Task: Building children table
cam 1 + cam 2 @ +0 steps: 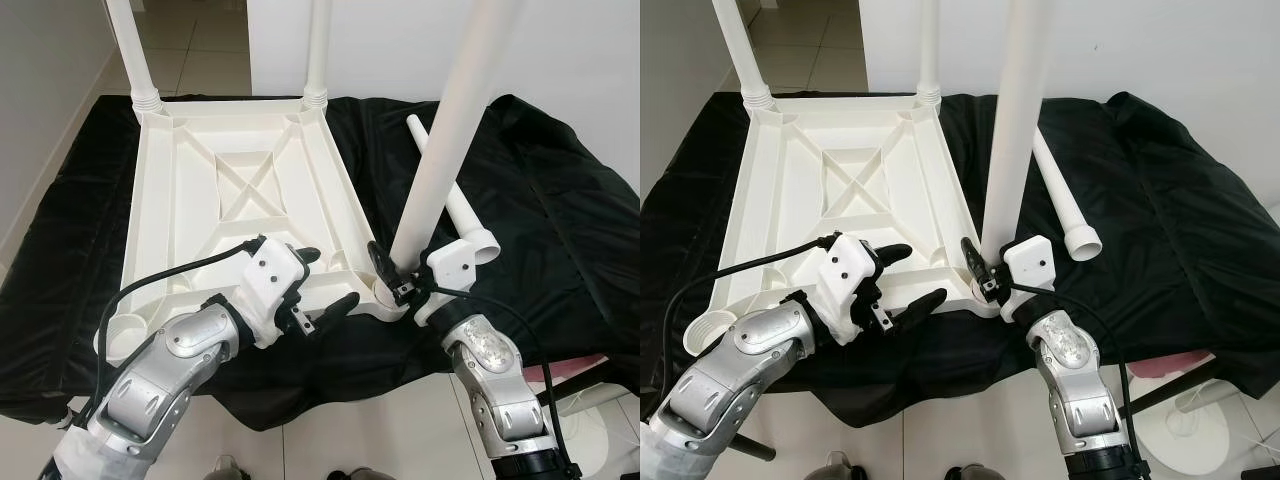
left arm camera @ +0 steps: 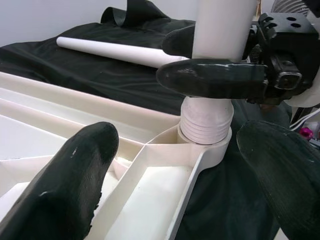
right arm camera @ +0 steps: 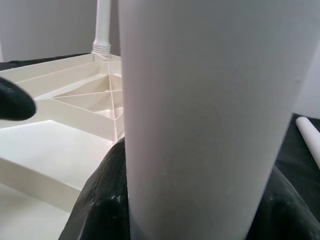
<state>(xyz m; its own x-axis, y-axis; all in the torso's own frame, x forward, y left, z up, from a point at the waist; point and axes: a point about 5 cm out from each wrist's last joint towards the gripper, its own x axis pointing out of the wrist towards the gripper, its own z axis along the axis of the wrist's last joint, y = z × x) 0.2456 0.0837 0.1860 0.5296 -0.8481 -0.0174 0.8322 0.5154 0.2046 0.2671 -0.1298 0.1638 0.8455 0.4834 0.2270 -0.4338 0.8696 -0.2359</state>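
A white plastic table top (image 1: 170, 200) lies upside down on a black cloth (image 1: 540, 200). Two legs (image 1: 130, 45) (image 1: 318, 45) stand in its far corners. A third leg (image 1: 445, 130) stands slightly tilted in the near right corner socket (image 2: 210, 150), its threaded end (image 2: 206, 120) partly showing above the socket. My right gripper (image 1: 392, 275) is shut on this leg just above the socket. My left gripper (image 1: 328, 278) is open, its fingers straddling the table's near edge beside that corner. A fourth leg (image 1: 462, 215) lies loose on the cloth to the right.
The near left corner socket (image 1: 120, 335) holds no leg. White walls stand behind and to the left, with tiled floor beyond. A white round base (image 1: 1200, 430) and a pink object (image 1: 1160, 368) sit on the floor at the lower right.
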